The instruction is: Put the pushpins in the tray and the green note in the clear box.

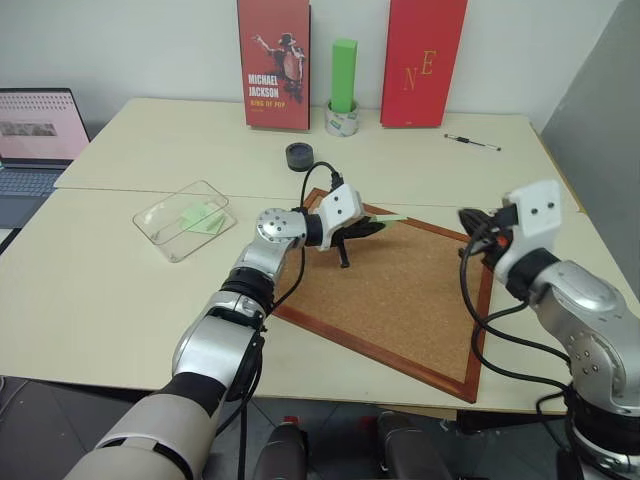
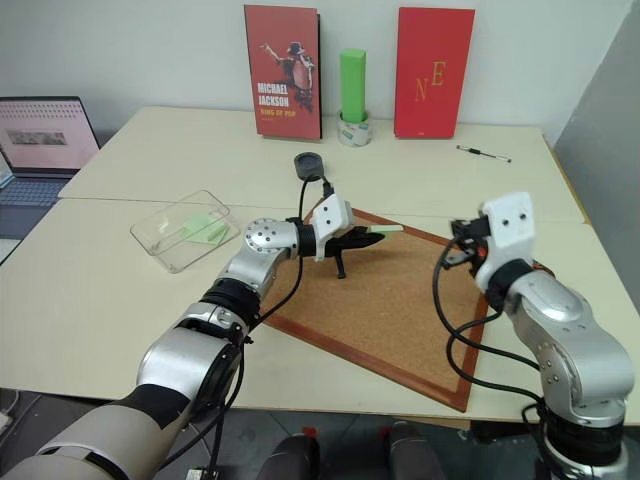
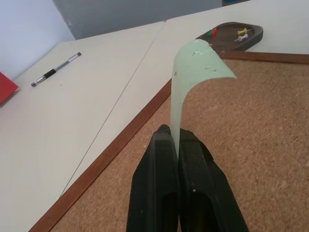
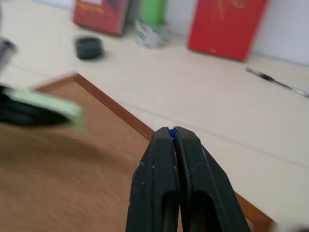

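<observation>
**Hazards at this stage, nearest item first. Dial centred on the cork board [image 1: 400, 310], 12 o'clock pointing away from the robot.**

1. The left gripper [image 3: 174, 133] hangs over the board at about 11 o'clock. Its jaws are closed on one short edge of the green note [image 3: 198, 63]. The free end curls over, clear of the cork.
   - Hazard: the hold is narrow and the paper is limp. A quick swing could pull the slip out or fold it.
   - Hazard: the curled end could catch on a wall instead of dropping in.

2. The right gripper [image 4: 173, 130] stands off the board's edge at about 3 o'clock, with its jaws pressed together. A blue speck shows at the tips; whether it is a pin cannot be told.
   - Hazard: if it is a pin, so slight a pinch could lose it on the counter [image 1: 100, 300].

3. The clear box [image 1: 160, 240] sits on the counter at about 10 o'clock, well apart from the note. A brighter green paper already lies inside.
   - Hazard: the box looks light, and an arm brushing it would shift it.

4. The tray [image 3: 253, 36] lies just beyond the board's frame, with pushpins [image 3: 243, 34] in it.
   - Hazard: a knock could scatter them.
</observation>
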